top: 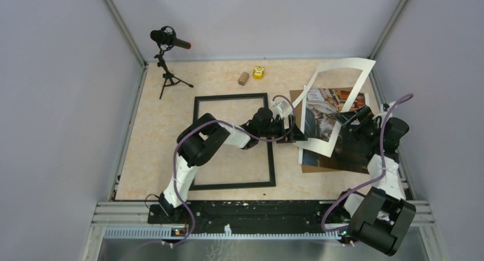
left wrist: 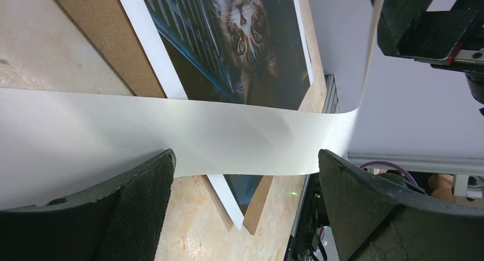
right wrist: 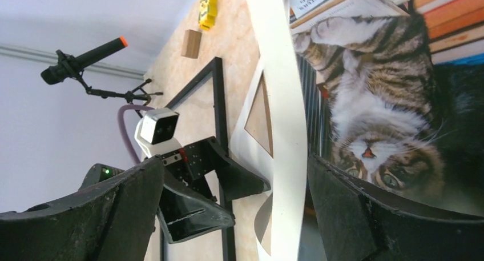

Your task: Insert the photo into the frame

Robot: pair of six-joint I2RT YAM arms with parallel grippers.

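Beige table (top: pixel 154 129), lilac walls (top: pixel 57 101), black frame (top: pixel 228 96) flat; left hand (left wrist: pixel 245 158) open, right hand (right wrist: pixel 235 158) open

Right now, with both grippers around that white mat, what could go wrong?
1. The white mat stands bowed and twisted between the left gripper and right gripper, both open; unclamped, it may slip or crease.
2. The left arm lies across the right side of the frame; pulling back low might drag it.
3. The photo lies below the raised mat; a dropped mat could shift it.

Overhead view of whole table (top: pixel 160 129); both wrist views close on the photo (left wrist: pixel 245 38), from opposite sides.
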